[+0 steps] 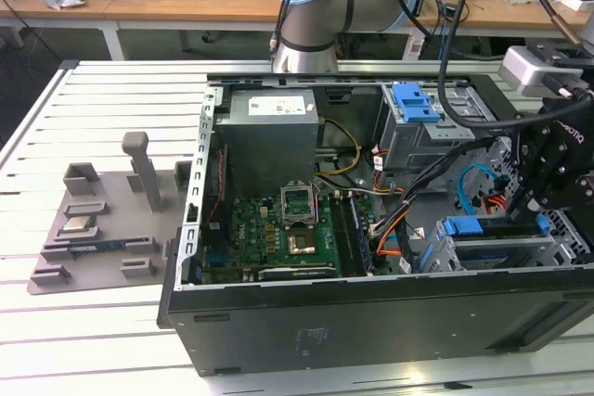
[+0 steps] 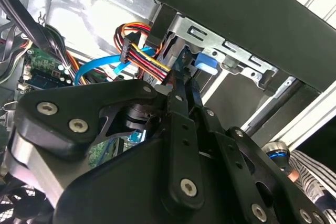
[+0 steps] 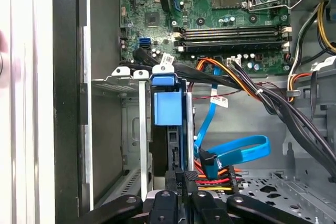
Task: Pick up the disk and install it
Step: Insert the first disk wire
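The disk (image 3: 169, 109) stands on edge in a slot of the metal drive cage (image 3: 131, 129) inside the open computer case, its blue carrier frame and tab facing the motherboard. In the exterior view the disk (image 1: 497, 229) shows as a dark strip with a blue tab at the cage, near the case's front wall on the exterior view's right. My gripper (image 3: 181, 178) is at the disk's cable end, its black fingers (image 2: 184, 95) drawn close together on the disk's thin edge. In the exterior view my gripper (image 1: 536, 203) hangs just above the cage.
Red, yellow and black power wires (image 3: 215, 179) and a blue data cable (image 3: 236, 153) lie right beside the fingers. The motherboard (image 1: 278, 229), a grey power supply box (image 1: 269, 132) and a second blue-latched bay (image 1: 415, 102) fill the case. A grey fixture plate (image 1: 102, 220) lies on the slatted table.
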Robot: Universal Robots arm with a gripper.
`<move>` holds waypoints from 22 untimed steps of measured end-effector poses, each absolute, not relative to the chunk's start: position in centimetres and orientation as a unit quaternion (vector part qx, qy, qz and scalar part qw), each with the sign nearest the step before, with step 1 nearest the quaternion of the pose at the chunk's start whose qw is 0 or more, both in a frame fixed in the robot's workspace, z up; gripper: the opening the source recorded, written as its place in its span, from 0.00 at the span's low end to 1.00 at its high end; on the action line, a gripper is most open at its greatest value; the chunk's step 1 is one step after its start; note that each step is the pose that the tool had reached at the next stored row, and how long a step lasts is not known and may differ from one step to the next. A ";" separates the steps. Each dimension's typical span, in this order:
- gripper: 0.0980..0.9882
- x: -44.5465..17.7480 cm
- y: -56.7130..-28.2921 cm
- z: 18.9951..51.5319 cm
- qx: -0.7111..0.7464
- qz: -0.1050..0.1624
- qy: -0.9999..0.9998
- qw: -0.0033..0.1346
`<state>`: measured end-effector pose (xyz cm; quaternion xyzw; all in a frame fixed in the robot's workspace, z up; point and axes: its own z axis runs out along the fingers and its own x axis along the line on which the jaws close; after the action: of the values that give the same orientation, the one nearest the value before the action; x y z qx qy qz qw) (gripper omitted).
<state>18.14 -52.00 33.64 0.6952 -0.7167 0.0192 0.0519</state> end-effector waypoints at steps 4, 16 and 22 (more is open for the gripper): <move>0.08 18.1 -52.0 33.4 0.695 0.019 -0.717 0.052; 0.07 18.1 -51.8 35.9 0.695 0.019 -0.717 0.052; 0.01 18.1 -51.7 37.9 0.695 0.019 -0.717 0.052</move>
<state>18.12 -51.67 37.90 0.6952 -0.7167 0.0191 0.0518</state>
